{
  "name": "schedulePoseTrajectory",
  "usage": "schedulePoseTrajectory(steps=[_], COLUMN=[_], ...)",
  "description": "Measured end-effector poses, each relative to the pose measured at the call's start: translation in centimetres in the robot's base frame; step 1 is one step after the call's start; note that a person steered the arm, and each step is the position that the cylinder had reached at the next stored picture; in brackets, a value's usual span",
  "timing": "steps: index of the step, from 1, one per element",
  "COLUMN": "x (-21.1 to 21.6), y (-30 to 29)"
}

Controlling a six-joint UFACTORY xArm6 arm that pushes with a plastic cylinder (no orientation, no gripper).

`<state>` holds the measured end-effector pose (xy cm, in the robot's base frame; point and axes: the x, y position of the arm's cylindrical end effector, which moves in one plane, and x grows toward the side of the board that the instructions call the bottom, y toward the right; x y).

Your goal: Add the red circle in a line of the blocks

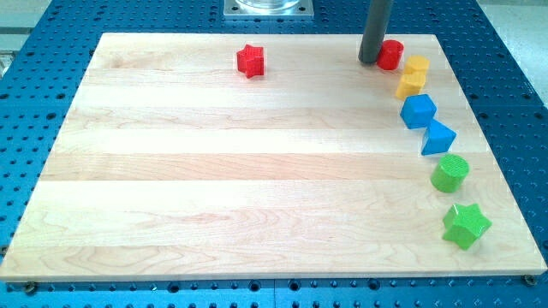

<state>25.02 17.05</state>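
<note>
The red circle (391,54) stands near the board's top edge at the view's upper right. My tip (369,61) is right at its left side, touching or nearly so. Just right of and below the red circle, a curved line of blocks runs down the right side: a yellow block (417,66), a second yellow block (410,84), a blue block (419,110), a blue triangular block (437,137), a green circle (450,173) and a green star (466,225).
A red star (251,61) sits alone near the board's top edge, left of centre. The wooden board (214,171) lies on a blue perforated table (26,103). A metal base (268,8) shows at the view's top.
</note>
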Motion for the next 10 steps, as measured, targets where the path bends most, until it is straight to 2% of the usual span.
schedulePoseTrajectory(steps=[5,6,7,8,9,10], x=[-0.5,0.7,7.5,11.4,11.8,9.0], y=[2.4,1.0,-6.7,-16.2,-23.4,-23.4])
